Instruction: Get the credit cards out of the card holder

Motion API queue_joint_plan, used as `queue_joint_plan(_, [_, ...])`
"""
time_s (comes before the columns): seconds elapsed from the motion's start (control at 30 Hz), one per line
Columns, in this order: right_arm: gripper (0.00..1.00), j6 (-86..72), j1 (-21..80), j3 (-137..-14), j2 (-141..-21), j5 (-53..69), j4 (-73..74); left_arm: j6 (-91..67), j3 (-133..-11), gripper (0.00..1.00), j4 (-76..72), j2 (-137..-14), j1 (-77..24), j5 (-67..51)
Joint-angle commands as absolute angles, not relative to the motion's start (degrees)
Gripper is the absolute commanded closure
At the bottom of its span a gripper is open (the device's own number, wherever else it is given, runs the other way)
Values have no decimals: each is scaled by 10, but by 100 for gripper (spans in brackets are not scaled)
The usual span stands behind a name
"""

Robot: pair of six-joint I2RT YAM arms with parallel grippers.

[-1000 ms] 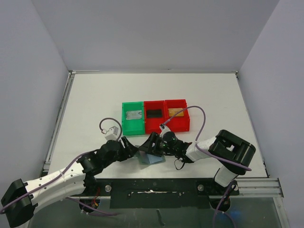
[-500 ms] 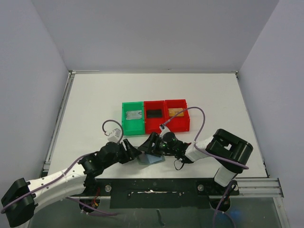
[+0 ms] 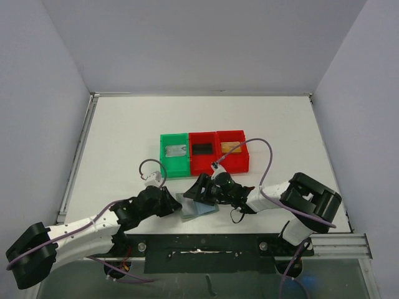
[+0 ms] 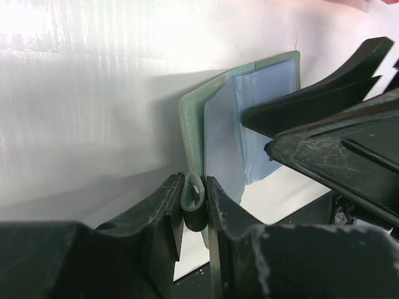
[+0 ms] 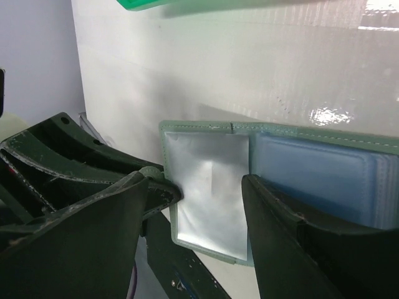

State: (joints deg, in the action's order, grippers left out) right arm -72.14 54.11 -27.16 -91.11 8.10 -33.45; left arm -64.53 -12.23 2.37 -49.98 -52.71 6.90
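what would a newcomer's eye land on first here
First, the card holder lying open at the near edge of the table, worked from both sides: the left pincer pinches its rim, and the right pincer stands open over its sleeves. Then the bright row behind it: a green bin with a silver-grey card, a middle red bin with a black card, and a right red bin with a gold card.

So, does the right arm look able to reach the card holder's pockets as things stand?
Probably yes: the card holder lies open, the left fingers pinch only its edge, and the right fingers stand open right over the pockets, with nothing between.
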Motion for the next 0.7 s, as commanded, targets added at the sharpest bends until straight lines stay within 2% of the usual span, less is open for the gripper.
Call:
queue_joint_plan(0.0, [37, -679, 544, -306, -841, 30, -236, -613, -164, 84, 0, -517, -522, 82])
queue_joint_plan(0.3, [36, -642, 536, -331, -724, -92, 29, -557, -188, 91, -32, -562, -520, 54])
queue_joint_plan(0.47, [36, -645, 532, -322, -699, -102, 60, -552, -184, 92, -42, -560, -519, 53])
queue_joint_plan(0.67, [41, -641, 532, -315, -719, -73, 29, -540, -185, 93, -40, -562, -519, 50])
